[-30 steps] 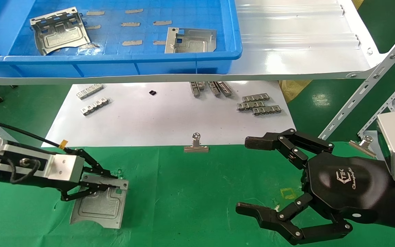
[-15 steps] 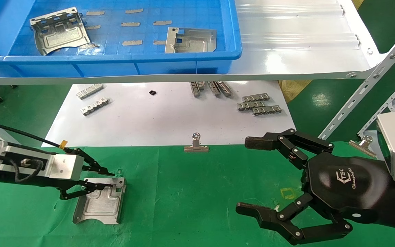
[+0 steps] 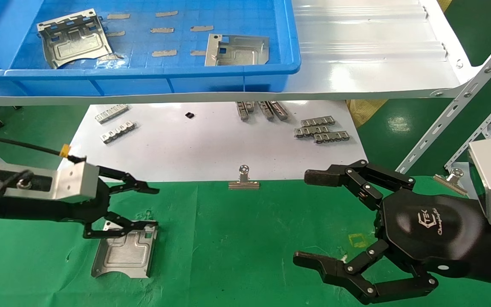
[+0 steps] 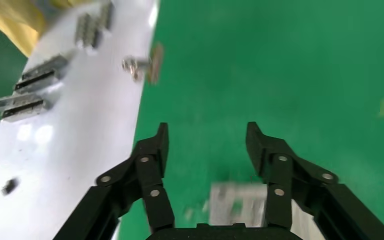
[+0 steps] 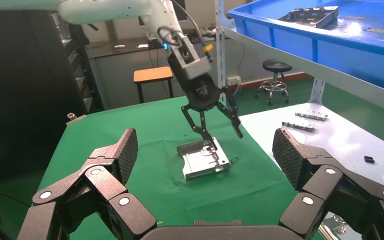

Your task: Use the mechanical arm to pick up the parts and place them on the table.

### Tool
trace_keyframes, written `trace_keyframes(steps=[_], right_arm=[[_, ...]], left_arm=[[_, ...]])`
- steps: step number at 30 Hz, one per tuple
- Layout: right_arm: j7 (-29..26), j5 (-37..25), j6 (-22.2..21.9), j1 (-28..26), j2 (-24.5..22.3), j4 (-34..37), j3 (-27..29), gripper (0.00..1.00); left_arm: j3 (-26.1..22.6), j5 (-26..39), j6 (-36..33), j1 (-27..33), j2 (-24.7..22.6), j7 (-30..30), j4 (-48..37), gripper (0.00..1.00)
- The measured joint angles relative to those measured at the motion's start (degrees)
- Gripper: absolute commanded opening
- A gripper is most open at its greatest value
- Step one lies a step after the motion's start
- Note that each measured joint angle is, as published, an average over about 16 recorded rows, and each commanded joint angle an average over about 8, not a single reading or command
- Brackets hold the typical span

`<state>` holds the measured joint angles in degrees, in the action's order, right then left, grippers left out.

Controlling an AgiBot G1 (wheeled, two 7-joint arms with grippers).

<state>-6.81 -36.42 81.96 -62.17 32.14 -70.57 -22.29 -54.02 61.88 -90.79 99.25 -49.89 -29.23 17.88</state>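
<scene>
One silvery part (image 3: 125,252) lies flat on the green table (image 3: 237,238) at the front left; it also shows in the right wrist view (image 5: 202,160) and blurred in the left wrist view (image 4: 240,205). My left gripper (image 3: 154,207) is open just above the part's far edge, with nothing in it; it shows open in the left wrist view (image 4: 207,140) and from afar in the right wrist view (image 5: 225,135). Two more parts (image 3: 73,38) (image 3: 237,50) lie in the blue bin (image 3: 143,72). My right gripper (image 3: 309,217) is open and empty at the front right.
The bin stands on a glossy white shelf (image 3: 369,55). A white board (image 3: 211,145) below it carries small toothed strips (image 3: 322,130). A binder clip (image 3: 244,178) sits at the board's near edge. A slotted metal strut (image 3: 458,102) slants at the right.
My left gripper has opened and let go of the part. The part has settled flat on the cloth. The gripper has lifted slightly. The right arm has not moved.
</scene>
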Motion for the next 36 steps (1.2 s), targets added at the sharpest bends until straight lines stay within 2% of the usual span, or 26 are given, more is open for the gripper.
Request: trace_keyframes(steps=[6,10,22,36], right_arm=[[0.00,0.00,-0.01,0.01,0.00,0.01,0.00,1.00],[0.00,0.00,-0.01,0.01,0.00,0.01,0.01,1.00],[0.00,0.00,-0.01,0.01,0.00,0.01,0.01,1.00],[0.00,0.01,-0.01,0.01,-0.01,0.01,0.01,1.00]], left_arm=[[1.46,-7.40,-1.15,-2.59,1.61,6.32,1.45,1.00],[1.87,-10.11,-1.23,-3.68,2.33,8.73,2.31,1.00],[4.10,-10.86,-0.79,-5.85,3.15,10.66,5.72,1.00],[11.99,-13.00,0.57,-13.25,5.88,17.46,17.33,1.00]])
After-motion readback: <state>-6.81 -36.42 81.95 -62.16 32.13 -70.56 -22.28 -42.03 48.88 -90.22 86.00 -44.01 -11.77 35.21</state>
